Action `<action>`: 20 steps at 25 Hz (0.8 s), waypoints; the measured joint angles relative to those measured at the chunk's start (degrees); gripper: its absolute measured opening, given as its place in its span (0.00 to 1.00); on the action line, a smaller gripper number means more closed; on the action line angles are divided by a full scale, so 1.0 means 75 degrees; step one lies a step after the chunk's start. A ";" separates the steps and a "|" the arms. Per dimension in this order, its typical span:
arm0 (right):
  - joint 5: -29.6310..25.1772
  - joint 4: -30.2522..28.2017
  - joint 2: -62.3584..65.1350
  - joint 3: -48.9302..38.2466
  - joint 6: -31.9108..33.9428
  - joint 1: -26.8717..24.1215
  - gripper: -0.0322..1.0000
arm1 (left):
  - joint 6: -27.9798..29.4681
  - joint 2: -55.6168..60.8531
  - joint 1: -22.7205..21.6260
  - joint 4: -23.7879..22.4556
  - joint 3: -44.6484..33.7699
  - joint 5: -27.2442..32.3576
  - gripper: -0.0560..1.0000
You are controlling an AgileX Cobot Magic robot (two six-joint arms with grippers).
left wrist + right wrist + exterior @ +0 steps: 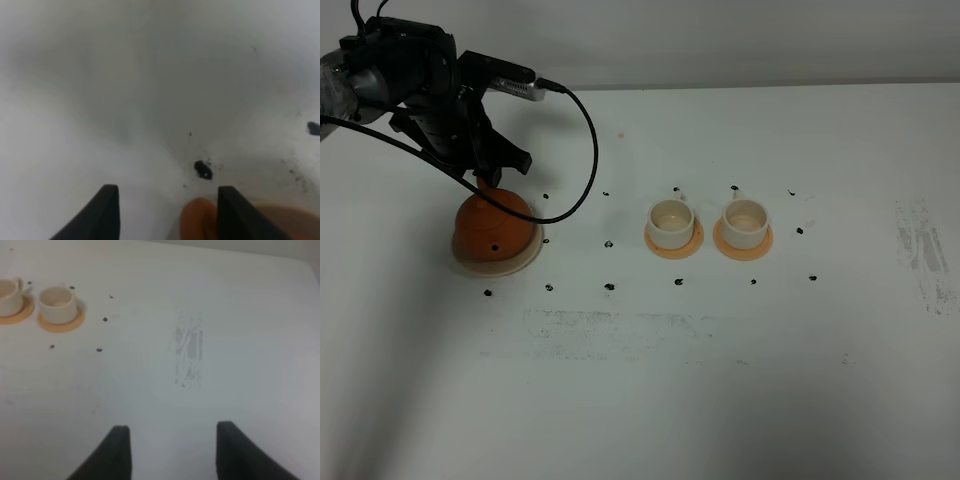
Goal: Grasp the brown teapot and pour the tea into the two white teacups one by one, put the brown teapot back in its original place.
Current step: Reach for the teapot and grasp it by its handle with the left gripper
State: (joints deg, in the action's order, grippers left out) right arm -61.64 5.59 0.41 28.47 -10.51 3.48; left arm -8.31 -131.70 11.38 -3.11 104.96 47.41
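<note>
Black left gripper [167, 189] stands wide astride a rounded part of the squat reddish-brown clay teapot [495, 228] on its round pale beige saucer [500, 270]; right gripper [172, 426] gapes empty

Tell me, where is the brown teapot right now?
In the high view the brown teapot sits on its pale saucer at the left, under the left hand, with the two white teacups off to its right.
</note>
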 joint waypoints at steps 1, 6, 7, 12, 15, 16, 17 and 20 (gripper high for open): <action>0.0000 0.0000 0.0000 0.0000 0.0003 0.0000 0.43 | -0.0022 0.0000 0.0000 -0.0021 0.0000 0.0006 0.50; 0.0000 0.0000 0.0000 0.0000 0.0003 0.0000 0.43 | -0.0171 0.0000 0.0000 -0.0036 0.0000 0.0038 0.50; 0.0000 0.0000 0.0000 0.0000 0.0003 0.0000 0.43 | -0.0178 0.0000 0.0000 -0.0036 0.0000 0.0047 0.50; 0.0000 0.0000 0.0000 0.0000 0.0003 0.0000 0.43 | -0.0203 0.0000 0.0000 -0.0039 0.0000 0.0171 0.50; 0.0000 0.0000 0.0000 0.0000 0.0003 0.0000 0.43 | -0.0211 0.0022 0.0000 -0.0115 0.0000 0.0239 0.50; 0.0000 0.0000 0.0000 0.0000 0.0003 0.0000 0.43 | -0.0219 0.0046 0.0000 -0.0150 0.0000 0.0294 0.50; 0.0000 0.0000 0.0000 0.0000 0.0003 0.0000 0.43 | -0.0219 0.0084 0.0000 -0.0186 0.0000 0.0352 0.50; 0.0000 0.0000 0.0000 0.0000 0.0003 0.0000 0.43 | -0.0224 0.0153 0.0000 -0.0238 0.0000 0.0539 0.50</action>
State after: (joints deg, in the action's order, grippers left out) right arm -61.64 5.59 0.41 28.47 -10.49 3.48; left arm -9.99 -130.55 11.38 -4.89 104.96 51.45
